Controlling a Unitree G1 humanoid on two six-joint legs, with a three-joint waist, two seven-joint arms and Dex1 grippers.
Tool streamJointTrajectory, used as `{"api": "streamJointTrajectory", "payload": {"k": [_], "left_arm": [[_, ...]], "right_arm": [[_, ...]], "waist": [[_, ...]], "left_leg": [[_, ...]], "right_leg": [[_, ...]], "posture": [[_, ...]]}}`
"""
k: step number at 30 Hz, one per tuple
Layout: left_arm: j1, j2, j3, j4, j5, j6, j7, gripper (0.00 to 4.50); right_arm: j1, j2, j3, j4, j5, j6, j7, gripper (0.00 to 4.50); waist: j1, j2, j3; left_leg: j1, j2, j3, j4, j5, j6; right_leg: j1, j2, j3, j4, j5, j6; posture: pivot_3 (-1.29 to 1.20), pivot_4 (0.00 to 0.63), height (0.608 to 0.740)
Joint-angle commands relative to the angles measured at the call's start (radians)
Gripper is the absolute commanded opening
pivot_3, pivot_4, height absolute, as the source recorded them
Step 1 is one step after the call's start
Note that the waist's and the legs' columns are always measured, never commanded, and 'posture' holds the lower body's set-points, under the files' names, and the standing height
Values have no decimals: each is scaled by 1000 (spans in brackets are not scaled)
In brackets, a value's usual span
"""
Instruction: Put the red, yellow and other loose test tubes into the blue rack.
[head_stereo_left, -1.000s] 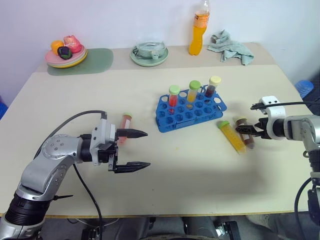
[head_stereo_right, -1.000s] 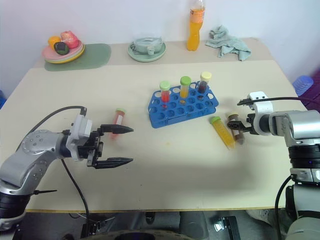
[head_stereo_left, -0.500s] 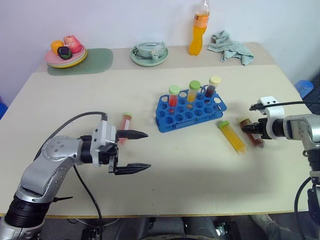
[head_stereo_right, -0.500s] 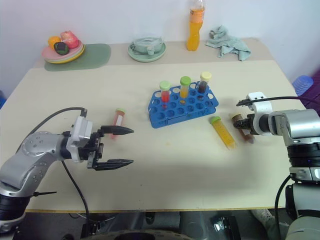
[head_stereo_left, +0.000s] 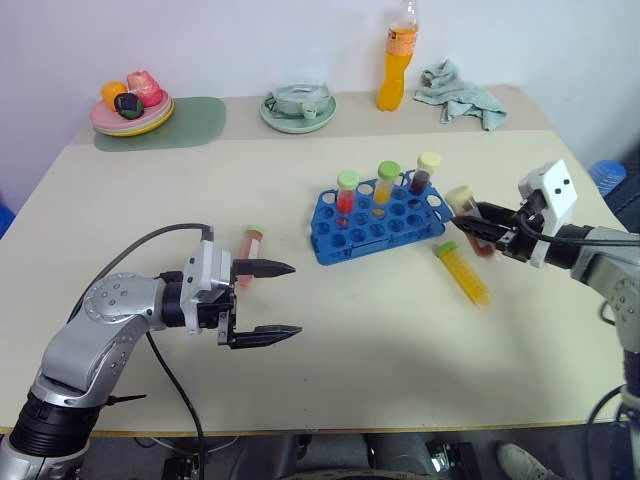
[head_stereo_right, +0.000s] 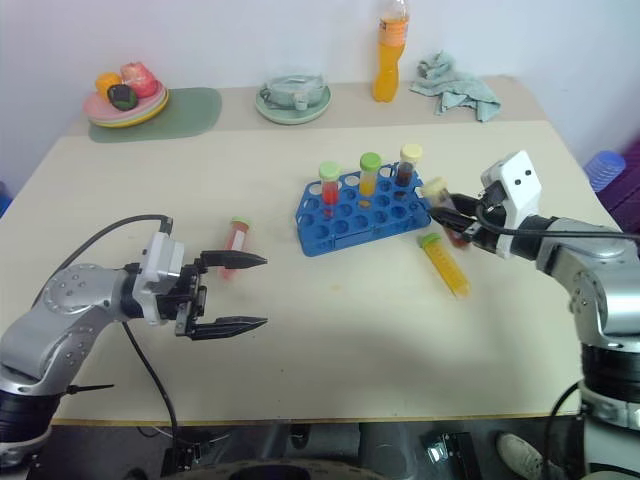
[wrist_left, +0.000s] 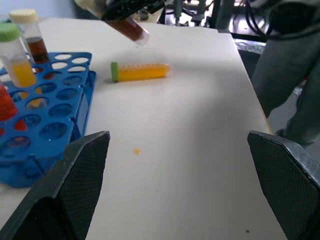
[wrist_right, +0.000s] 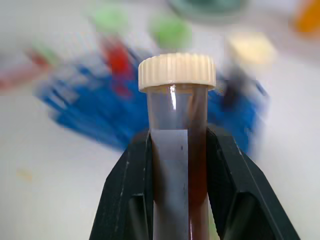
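Since a second ago, the right gripper (head_stereo_left: 478, 224) has lifted the brown tube (head_stereo_left: 466, 212) off the desk (head_stereo_left: 350, 330) and carried it up toward the blue rack (head_stereo_left: 378, 220); the left gripper (head_stereo_left: 268, 300) has kept its place.

From the left of the head view: at about ten o'clock, at the far edge of the desk, sits a plate of fruit (head_stereo_left: 132, 105) on a green mat (head_stereo_left: 180, 122). Nearer, at about eight o'clock, the left gripper hangs above the desk with its jaws spread wide and nothing between them, pointing toward three o'clock. Just beyond its upper finger lies the red tube (head_stereo_left: 251, 243), flat on the desk, green cap away from the robot.

Toward twelve o'clock is a pale green dish (head_stereo_left: 298, 108), and to its right a tall orange bottle (head_stereo_left: 398, 55) and a crumpled cloth (head_stereo_left: 460, 95).

Just right of centre stands the blue rack. Three capped tubes stand upright in its back row: red, orange and dark.

At about three o'clock, the right gripper's jaws are clamped on the brown tube, held tilted in the air, cap end up, its cream cap pointing at the rack's right end and close to it. Below it, the yellow tube (head_stereo_left: 464, 272) lies flat on the desk, green cap toward the rack.
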Motion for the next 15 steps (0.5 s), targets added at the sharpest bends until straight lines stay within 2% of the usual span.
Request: {"api": "streamJointTrajectory", "payload": {"k": [1,9,12,15], "left_arm": [[-11,-23,19,0,-10,-18,21,4500],[-11,-125,30,26,25,-50,143,4500],[1,-156,16,36,56,-70,183,4500],[15,-214,-3,41,88,-87,255,4500]], "right_arm": [[-2,141,-57,12,62,-184,-5,788],[-12,402,-2,176,-67,-585,-104,788],[-40,455,29,269,-144,-746,-137,788],[-74,501,33,370,-157,-867,-145,788]], "waist": [[1,0,0],[-2,0,0],[-5,0,0],[-7,1,0]], "left_leg": [[0,0,0,0,0,0],[1,0,0,-1,1,-1],[1,0,0,-1,1,-1],[2,0,0,-1,1,-2]], "right_leg": [[0,0,0,0,0,0],[-1,1,0,1,1,0],[-1,2,0,2,1,0],[-2,4,1,4,1,-1]], "posture": [[0,150,739],[0,150,739],[0,150,739],[0,150,739]]}}
